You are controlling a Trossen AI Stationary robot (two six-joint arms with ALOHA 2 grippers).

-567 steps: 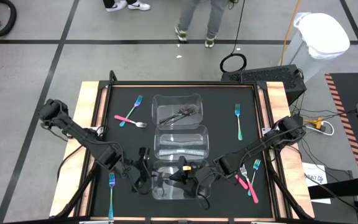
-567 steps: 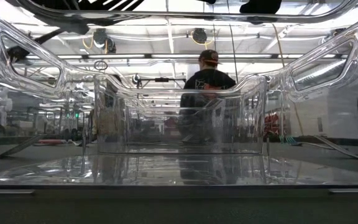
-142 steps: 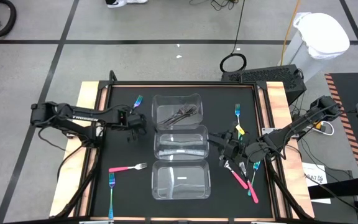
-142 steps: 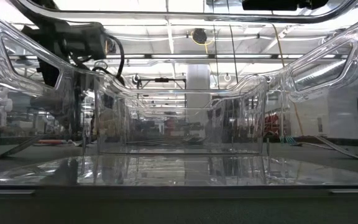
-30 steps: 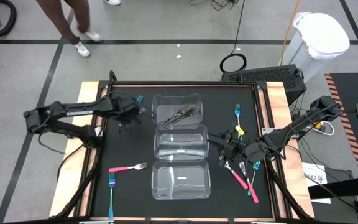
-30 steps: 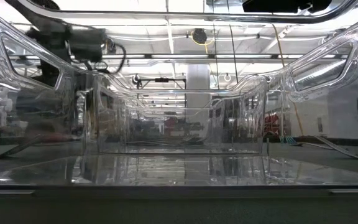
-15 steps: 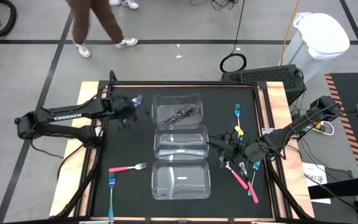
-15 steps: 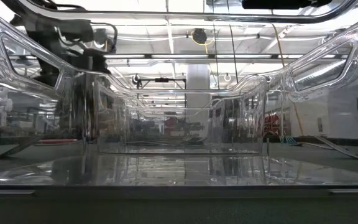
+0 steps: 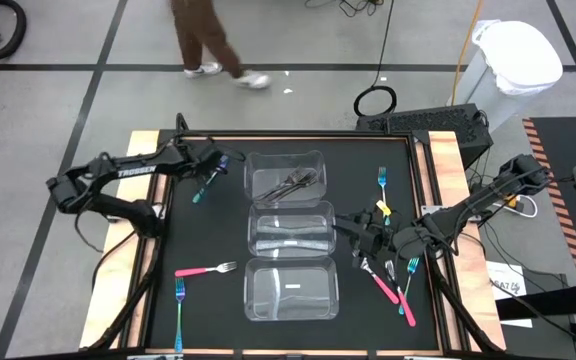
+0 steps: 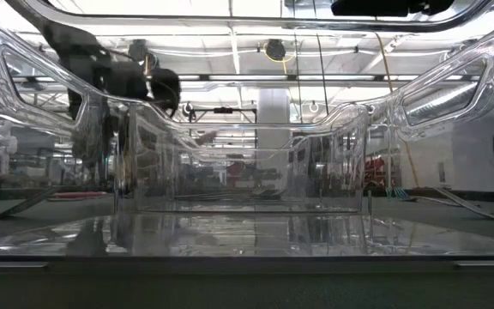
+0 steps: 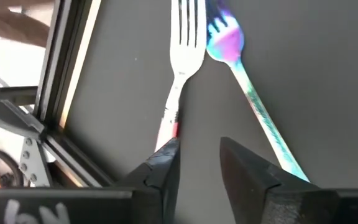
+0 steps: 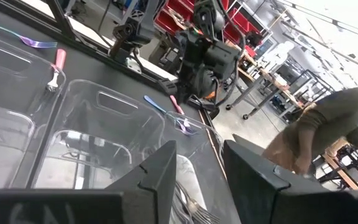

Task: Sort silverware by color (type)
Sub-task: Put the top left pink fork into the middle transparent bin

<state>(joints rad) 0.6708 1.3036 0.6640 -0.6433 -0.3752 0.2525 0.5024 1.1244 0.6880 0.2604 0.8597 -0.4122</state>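
Because the two forks at the far left corner lie side by side with their tines almost touching, the left gripper [image 11: 199, 146] has little to separate them with. The silver-tined fork [image 11: 180, 62], which shows a little red on its handle, runs down to the inner face of one finger, and the iridescent fork [image 11: 253, 99] with a teal handle passes just outside the other. The fingers stand apart with a clear gap, so I judge nothing is clamped. Both forks rest on the black mat [image 9: 218, 230], between the far container [image 9: 253, 160], which holds the dark grey forks [image 9: 293, 182], and the wooden edge [image 9: 146, 200]. Room here is narrow: the container wall is just beside the gripper, and the table frame is near on the other side. The pink fork [image 9: 206, 270] lies well apart on open mat. The right gripper [image 9: 360, 238] waits beside the middle container [image 9: 258, 215], its fingers also apart and empty. A person [image 9: 213, 45] walks beyond the table.
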